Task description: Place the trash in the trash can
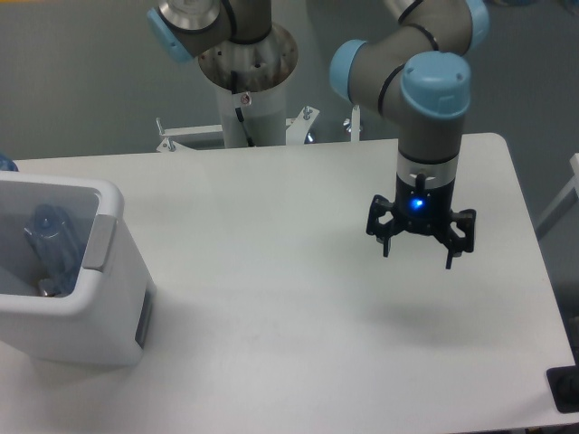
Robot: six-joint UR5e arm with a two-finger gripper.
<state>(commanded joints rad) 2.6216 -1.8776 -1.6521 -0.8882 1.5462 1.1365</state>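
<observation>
The trash can (107, 271), a white boxy bin with a grey side panel, stands at the table's left edge. Inside it lies a clear bluish crushed plastic bottle (50, 244), part of the trash. No white wrapper shows in view. My gripper (417, 258) hangs over the right half of the table, far from the bin, pointing down with a blue light lit on its body. Its fingers are spread open and nothing is between them.
The arm's grey pedestal (249, 86) rises behind the table's far edge, with a small metal bracket (181, 136) beside it. A dark object (565, 389) sits at the table's front right corner. The white tabletop (298, 316) stretches between bin and gripper.
</observation>
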